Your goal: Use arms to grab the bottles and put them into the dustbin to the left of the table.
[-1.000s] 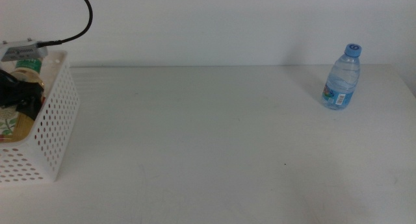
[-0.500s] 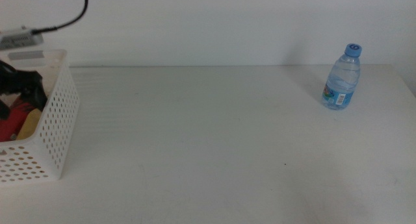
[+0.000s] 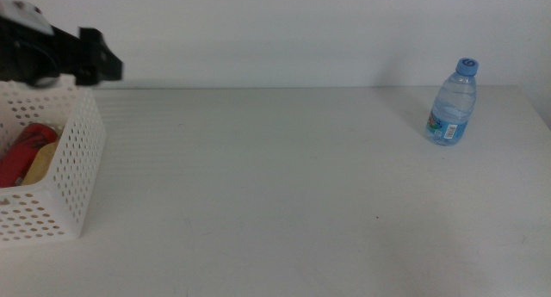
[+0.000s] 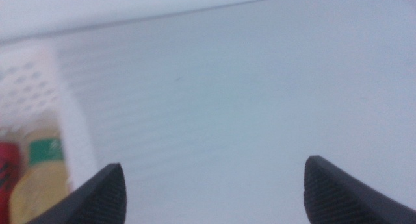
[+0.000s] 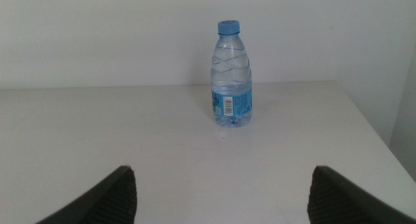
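The left hand [image 3: 108, 67] has risen out of the dustbin [image 3: 73, 159] and now hangs above its rim, its jaws spread wide and empty. The yellow-drink bottle [image 3: 40, 163] it carried a second ago lies inside the bin beside the red soda can [image 3: 21, 151]. Only the water bottle [image 3: 454, 102] remains, upright near the worktop's [image 3: 275, 185] far right edge. The right hand [image 5: 221, 191], jaws spread, faces it from well apart and looks best placed to fetch it.

A bare test or laboratory setup is suggested by the large plain white tabletop [image 3: 275, 176] set against a blank white wall [image 3: 284, 30].
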